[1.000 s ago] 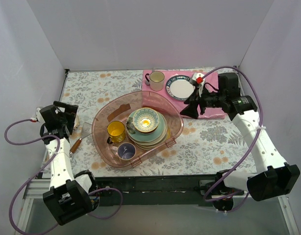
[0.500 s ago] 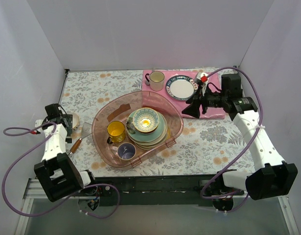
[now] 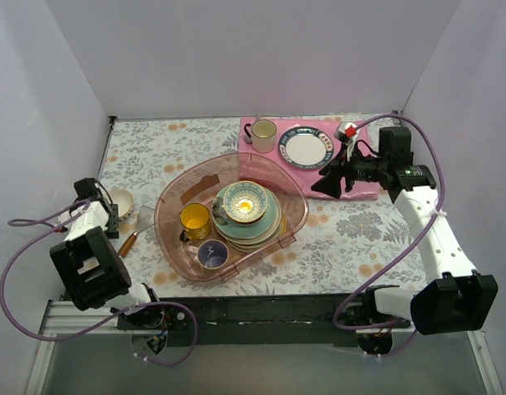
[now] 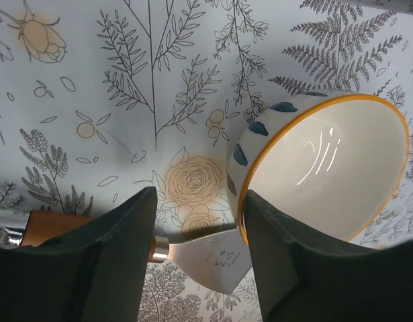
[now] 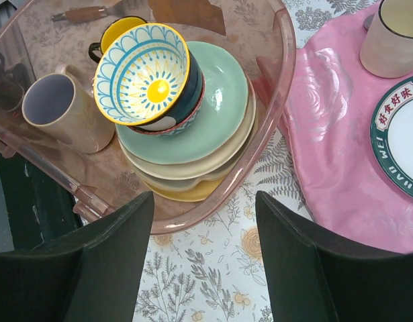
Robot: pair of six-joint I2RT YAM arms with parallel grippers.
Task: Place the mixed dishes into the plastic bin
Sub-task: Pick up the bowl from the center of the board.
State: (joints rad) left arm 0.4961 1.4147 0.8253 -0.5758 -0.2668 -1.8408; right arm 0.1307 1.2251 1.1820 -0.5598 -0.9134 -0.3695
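You have the bin (image 3: 172, 197) at the middle of the table (image 3: 351, 239). In it, the stack of plates (image 3: 273, 224) sits right of centre, a bowl (image 3: 243, 202) on top; a mug (image 3: 194, 220) stands just left of the stack, a second mug (image 3: 212, 254) in front of that. Behind and right, a cloth (image 3: 366, 191) carries a third mug (image 3: 263, 134) left of a lone plate (image 3: 304, 149). Left of the bin lie a spare bowl (image 3: 121, 201) and, before it, a scraper (image 3: 127, 241).
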